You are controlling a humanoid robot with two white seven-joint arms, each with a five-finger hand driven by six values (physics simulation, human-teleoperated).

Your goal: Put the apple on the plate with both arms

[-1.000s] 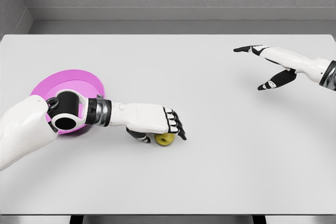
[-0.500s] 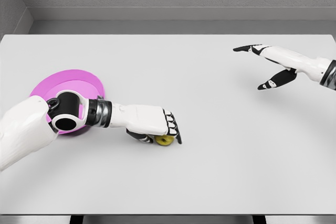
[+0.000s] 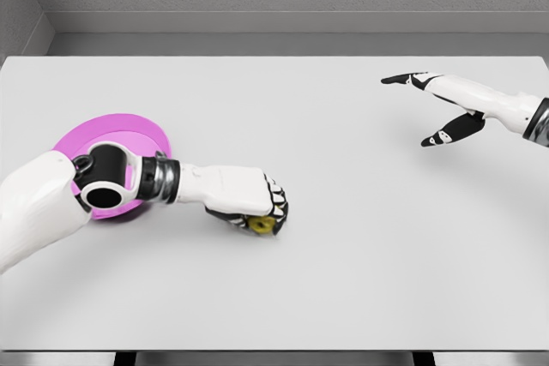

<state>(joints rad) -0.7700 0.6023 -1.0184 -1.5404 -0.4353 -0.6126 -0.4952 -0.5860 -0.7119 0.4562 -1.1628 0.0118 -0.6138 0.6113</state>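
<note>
A small yellow-green apple (image 3: 262,225) lies on the white table, left of the middle. My left hand (image 3: 257,209) covers it from above, its fingers curled down around it and its thumb under the near side; only a sliver of the apple shows. The pink plate (image 3: 129,133) sits at the left, partly hidden by my left forearm and wrist. My right hand (image 3: 429,109) hovers over the far right of the table with its fingers stretched out and holding nothing.
The white table (image 3: 343,237) spreads wide to the right and toward me, with its front edge along the bottom. A grey wall runs behind the table's far edge.
The left hand's fingers have curled in and closed around the apple, which is now mostly hidden. The hand has drawn slightly left. The right arm has not moved.
</note>
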